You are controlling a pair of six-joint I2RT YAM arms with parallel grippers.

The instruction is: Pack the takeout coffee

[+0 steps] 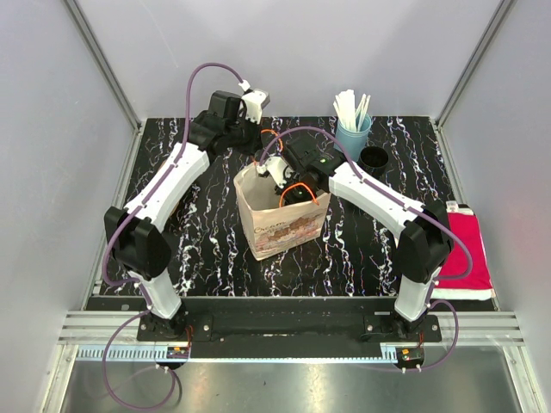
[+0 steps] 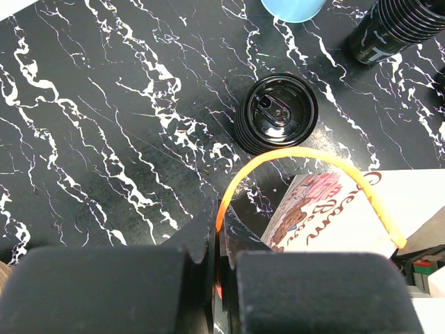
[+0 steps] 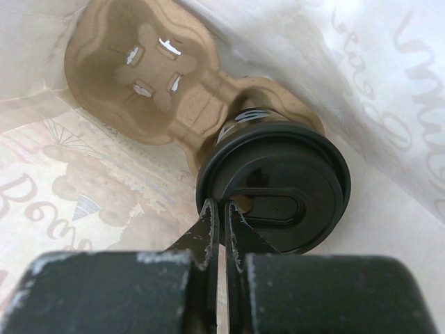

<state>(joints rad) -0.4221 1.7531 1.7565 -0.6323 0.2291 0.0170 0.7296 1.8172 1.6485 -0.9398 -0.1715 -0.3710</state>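
A printed paper bag (image 1: 284, 225) stands open mid-table. My left gripper (image 2: 221, 217) is shut on its orange handle (image 2: 299, 153), at the bag's far rim (image 1: 262, 155). My right gripper (image 3: 224, 209) reaches down into the bag (image 1: 288, 188) and is shut, its tips against the top of a black-lidded coffee cup (image 3: 278, 184). That cup sits in one well of a brown pulp carrier (image 3: 156, 83) on the bag's floor; the other well is empty. A stack of black lids (image 2: 278, 115) stands on the table just beyond the bag.
A blue cup of white stirrers (image 1: 353, 131) and a black ribbed cup (image 1: 374, 159) stand at the back right. A red cloth (image 1: 465, 245) lies at the right edge. Grey walls close in the table on three sides.
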